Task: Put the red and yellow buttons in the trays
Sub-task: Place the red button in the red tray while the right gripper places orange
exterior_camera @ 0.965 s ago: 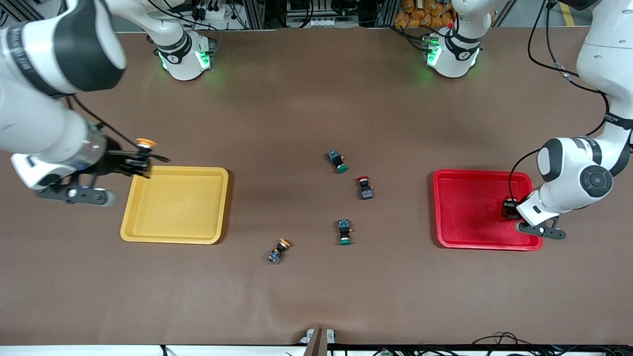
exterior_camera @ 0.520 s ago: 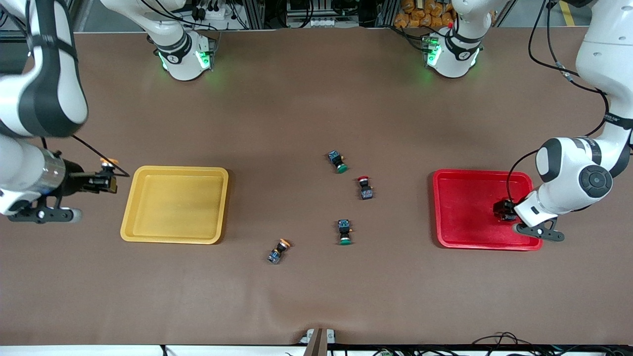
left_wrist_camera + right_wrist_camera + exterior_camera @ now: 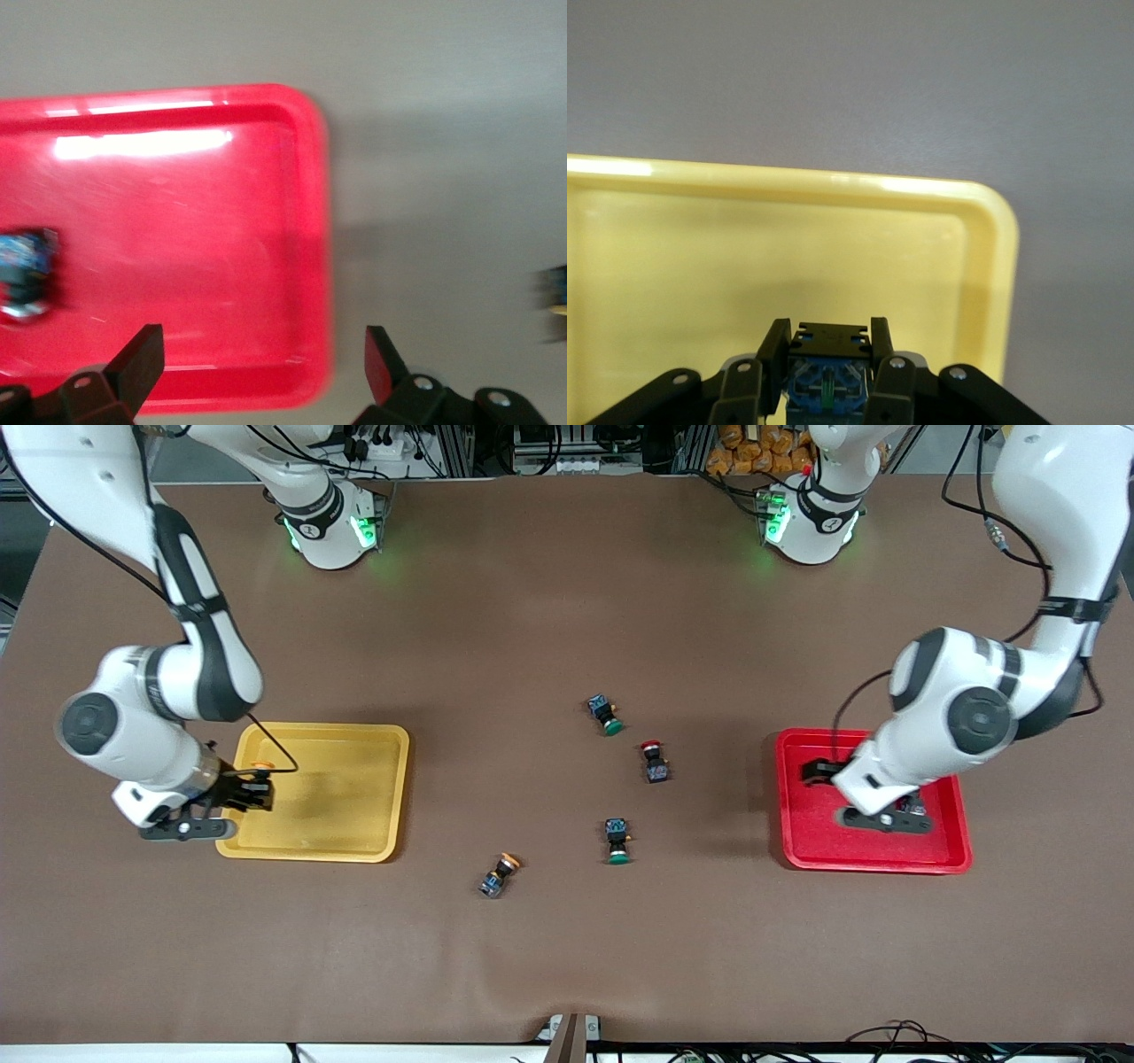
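Front view: the right gripper [image 3: 252,793] hangs over the yellow tray [image 3: 390,797], at the tray edge toward the right arm's end of the table. Its fingers pinch a yellow-capped button [image 3: 260,766] by the square body, cap sideways. The right wrist view confirms the grip: both pads are pressed on opposite flat sides of the black-and-blue body [image 3: 828,376], above the tray floor.

The left gripper [image 3: 819,771] is over the red tray [image 3: 797,850], fingers spread wide and holding nothing. In the left wrist view, one button [image 3: 25,276] lies on the red tray floor, clear of the fingers; its cap colour cannot be told there.

Loose on the table between the trays:
- a red-capped button [image 3: 654,762], on its side;
- a second yellow-capped button [image 3: 498,875], nearer the front camera;
- two green-capped buttons [image 3: 605,714] [image 3: 617,841], not part of the task.

Handling, as a judgement: the buttons look small, light and rigid. The round caps would likely slip or roll under flat pads, so take hold across the square body, on two parallel faces. Being light, a button may tip or skid if nudged or if it is dropped from height, so lower it close to the tray floor before opening. Two task buttons remain on the table.
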Motion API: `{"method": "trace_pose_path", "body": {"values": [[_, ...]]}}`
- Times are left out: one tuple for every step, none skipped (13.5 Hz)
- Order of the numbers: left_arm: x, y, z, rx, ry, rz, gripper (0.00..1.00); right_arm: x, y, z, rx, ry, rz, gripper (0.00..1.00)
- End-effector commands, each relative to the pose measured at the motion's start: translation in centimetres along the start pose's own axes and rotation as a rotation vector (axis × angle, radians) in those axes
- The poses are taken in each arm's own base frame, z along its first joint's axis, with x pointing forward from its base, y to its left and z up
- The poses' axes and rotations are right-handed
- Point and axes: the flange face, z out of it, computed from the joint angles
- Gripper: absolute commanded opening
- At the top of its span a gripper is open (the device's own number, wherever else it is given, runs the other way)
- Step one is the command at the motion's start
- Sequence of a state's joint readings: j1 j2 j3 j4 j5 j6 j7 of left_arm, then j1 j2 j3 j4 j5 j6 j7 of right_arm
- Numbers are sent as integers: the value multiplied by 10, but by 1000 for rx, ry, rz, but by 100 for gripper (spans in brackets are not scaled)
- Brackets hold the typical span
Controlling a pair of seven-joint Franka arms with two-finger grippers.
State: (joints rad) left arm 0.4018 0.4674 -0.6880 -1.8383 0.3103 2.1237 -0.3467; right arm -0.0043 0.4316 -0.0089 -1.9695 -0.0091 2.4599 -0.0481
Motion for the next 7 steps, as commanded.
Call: {"method": "trace_pose_path", "body": {"values": [[-11, 80, 7, -1, -20, -102, 100, -21, 0, 29, -4, 70, -18, 0], [-15, 114, 17, -2, -28, -145, 100, -27, 0, 36, -4, 78, -18, 0], [-17, 146, 22, -16, -32, -177, 100, -31, -5, 39, -3, 84, -25, 0], [-17, 168, 31, -21, -38, -200, 100, -34, -3, 42, -4, 91, -21, 0], [-20, 187, 40, -18, -42, -213, 100, -36, -4, 44, -4, 99, -23, 2], [-20, 200, 52, -8, -43, -235, 100, -36, -4, 44, -4, 99, -24, 18], [-24, 217, 64, 6, -39, -250, 100, -36, -4, 45, -3, 98, -24, 34]]}}
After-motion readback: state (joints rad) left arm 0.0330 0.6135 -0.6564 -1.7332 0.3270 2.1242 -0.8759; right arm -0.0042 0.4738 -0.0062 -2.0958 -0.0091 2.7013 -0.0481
